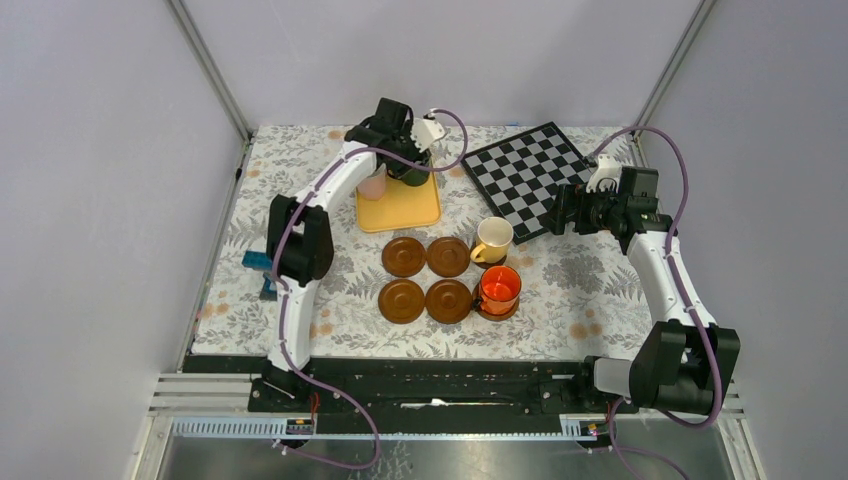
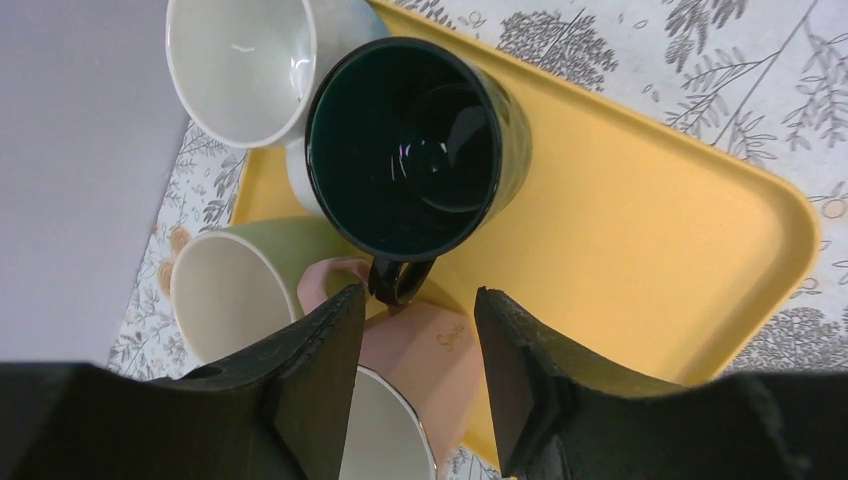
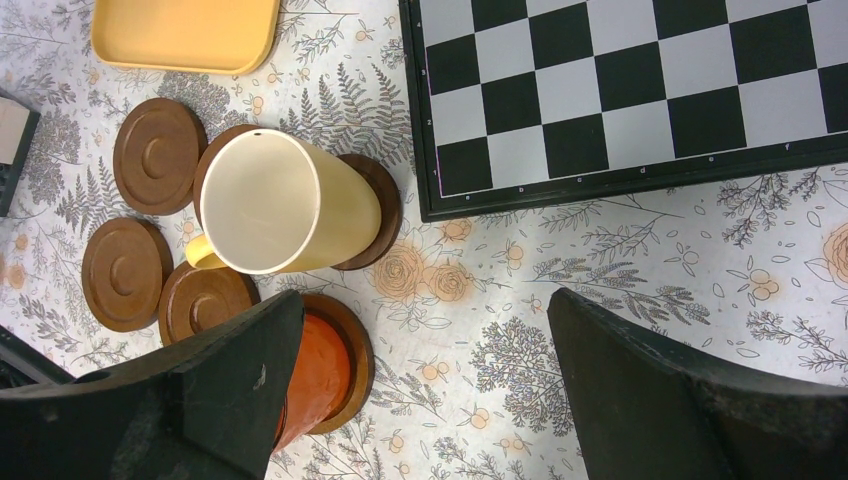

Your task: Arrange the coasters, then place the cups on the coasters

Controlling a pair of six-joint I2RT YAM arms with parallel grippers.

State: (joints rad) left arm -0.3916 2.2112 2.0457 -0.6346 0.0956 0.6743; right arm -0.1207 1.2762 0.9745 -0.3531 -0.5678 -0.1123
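Note:
Four bare brown coasters point(image 1: 426, 278) lie in a square at mid table. To their right, the yellow cup point(image 1: 492, 240) and the orange cup point(image 1: 498, 290) each stand on a coaster. The dark green cup point(image 2: 415, 140), a white cup point(image 2: 250, 60), a pale green cup point(image 2: 230, 290) and a pink cup point(image 2: 440, 350) crowd the yellow tray point(image 2: 650, 230). My left gripper point(image 2: 418, 300) hangs over them, jaws partly apart, the dark green cup's handle point(image 2: 400, 280) just at its tips and the pink cup below the gap. My right gripper point(image 3: 422, 300) stands open above the tablecloth beside the orange cup point(image 3: 310, 375).
A chessboard point(image 1: 525, 175) lies at the back right, close to the right gripper point(image 1: 553, 215). A blue object point(image 1: 258, 262) sits near the left arm at the table's left edge. Metal frame posts and grey walls close in the table's sides.

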